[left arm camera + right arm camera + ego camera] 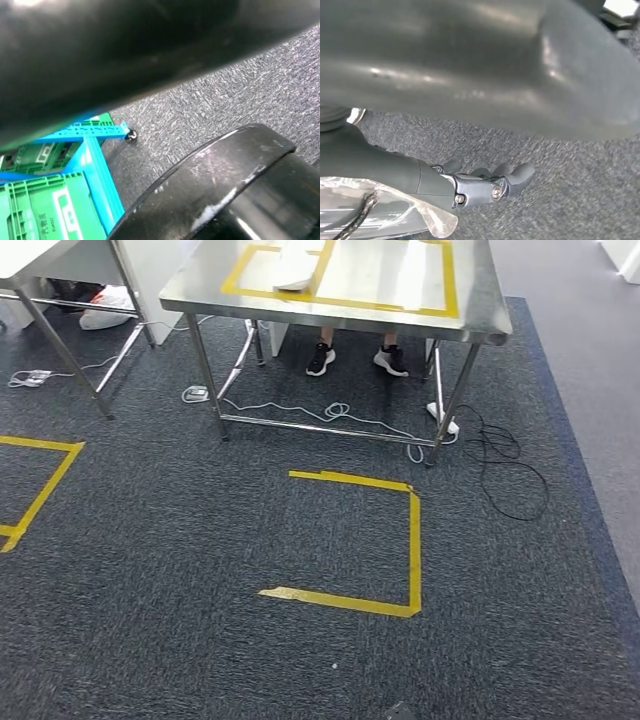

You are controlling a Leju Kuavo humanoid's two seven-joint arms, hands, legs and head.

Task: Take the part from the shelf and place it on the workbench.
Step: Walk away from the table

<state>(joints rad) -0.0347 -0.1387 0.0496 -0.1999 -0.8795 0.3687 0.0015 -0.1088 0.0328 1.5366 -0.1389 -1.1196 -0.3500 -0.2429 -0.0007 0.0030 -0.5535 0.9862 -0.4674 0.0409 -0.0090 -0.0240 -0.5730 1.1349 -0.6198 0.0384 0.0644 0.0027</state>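
Workbench (pixel 483 300) top mostly bare; white item (pixel 296 270) on far side.

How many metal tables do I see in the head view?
2. One table, marked with yellow tape, stands ahead at centre; a second table shows at the top left corner, mostly cut off. Others may be out of frame.

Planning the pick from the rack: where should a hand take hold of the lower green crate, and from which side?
Grip the lower green crate by its ribbed top rim, coming from the labelled face beside the blue rack post. Its other sides are hidden, and the ribs likely give fingers purchase.
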